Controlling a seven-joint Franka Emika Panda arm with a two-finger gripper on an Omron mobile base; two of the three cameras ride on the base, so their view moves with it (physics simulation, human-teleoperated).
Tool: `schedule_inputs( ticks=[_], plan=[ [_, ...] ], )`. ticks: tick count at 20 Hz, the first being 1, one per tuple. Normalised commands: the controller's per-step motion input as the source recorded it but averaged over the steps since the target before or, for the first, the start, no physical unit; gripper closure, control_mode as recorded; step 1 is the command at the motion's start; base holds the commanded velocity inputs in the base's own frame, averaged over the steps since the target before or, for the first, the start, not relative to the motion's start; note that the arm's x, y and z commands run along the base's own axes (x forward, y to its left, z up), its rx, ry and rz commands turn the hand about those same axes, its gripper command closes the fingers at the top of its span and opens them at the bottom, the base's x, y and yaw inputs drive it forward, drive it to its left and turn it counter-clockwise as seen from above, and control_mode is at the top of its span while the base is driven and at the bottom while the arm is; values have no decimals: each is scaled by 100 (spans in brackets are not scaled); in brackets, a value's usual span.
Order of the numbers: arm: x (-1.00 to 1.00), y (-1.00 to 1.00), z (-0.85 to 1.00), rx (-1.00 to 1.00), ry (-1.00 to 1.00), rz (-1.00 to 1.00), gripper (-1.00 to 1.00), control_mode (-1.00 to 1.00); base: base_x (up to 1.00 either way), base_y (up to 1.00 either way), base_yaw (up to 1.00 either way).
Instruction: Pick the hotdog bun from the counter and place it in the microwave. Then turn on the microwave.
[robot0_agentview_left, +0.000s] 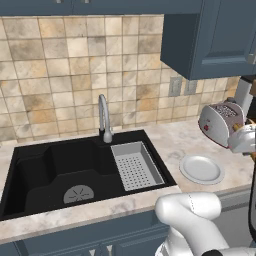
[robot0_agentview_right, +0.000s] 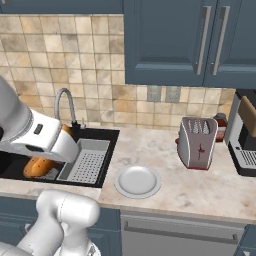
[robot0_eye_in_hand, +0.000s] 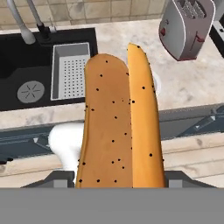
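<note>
Gripper (robot0_eye_in_hand: 120, 183) is clamped on the hotdog bun (robot0_eye_in_hand: 118, 122), held up in the air over the counter (robot0_eye_in_hand: 188, 83). Sink (robot0_eye_in_hand: 26, 74) sits at 10 o'clock, toaster (robot0_eye_in_hand: 186, 26) around 1.

Hotdog bun (robot0_eye_in_hand: 118, 122): golden-brown, dark-speckled, split lengthwise, held up off the counter (robot0_agentview_right: 165, 150), long axis running along the hand view. Counter: beige marbled stone.
</note>
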Motion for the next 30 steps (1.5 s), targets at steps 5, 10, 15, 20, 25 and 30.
schedule_inputs(
  ticks=[5, 10, 15, 20, 25, 30],
  plan=[
    [1, 12, 0, 0, 0, 4, 100, -100, 0, 0, 0],
    [0, 0, 0, 0, 0, 0, 100, 100, -5, 42, 6],
    [0, 0, 0, 0, 0, 0, 100, 100, -39, 97, 3],
    [0, 0, 0, 0, 0, 0, 100, 100, -57, 100, 0],
    [0, 0, 0, 0, 0, 0, 100, 100, -68, 100, 0],
    [0, 0, 0, 0, 0, 0, 100, 100, -29, 100, 1]
  ],
)
